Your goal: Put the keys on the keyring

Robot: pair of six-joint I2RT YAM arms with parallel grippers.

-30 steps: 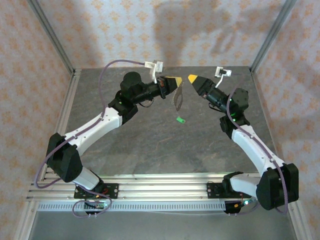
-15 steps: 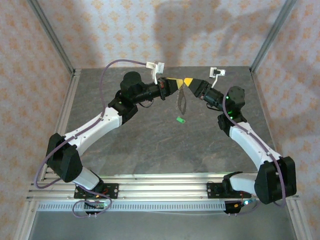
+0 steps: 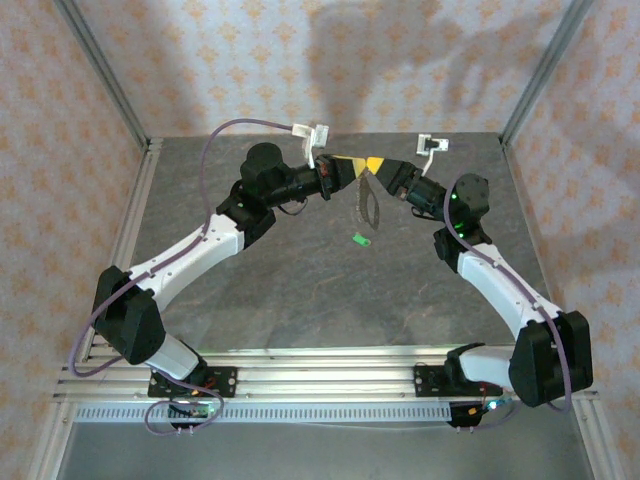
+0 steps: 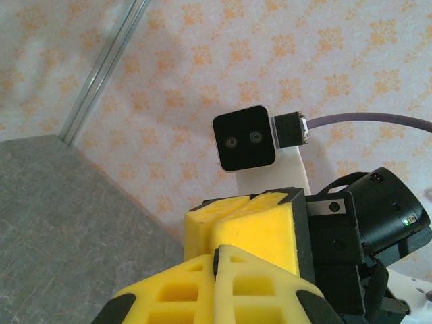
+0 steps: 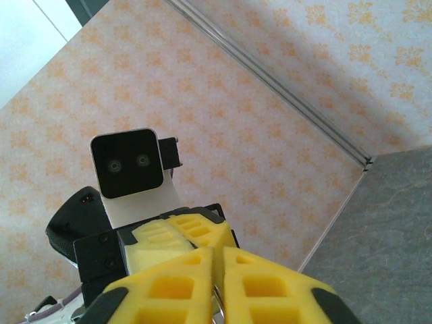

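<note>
Dangling chain loop, tiny, details unreadable

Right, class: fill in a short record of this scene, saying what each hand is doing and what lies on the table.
left hand: shut, raised, tip to tip with the other hand
right hand: nearly shut, raised
small grey-brown metal chain loop: dangling below the two tips; holder unclear
small green object: lying on the grey table, untouched

Bright even light, soft wall [image 3: 200,60] shadows, edges perhaps blurred
</note>
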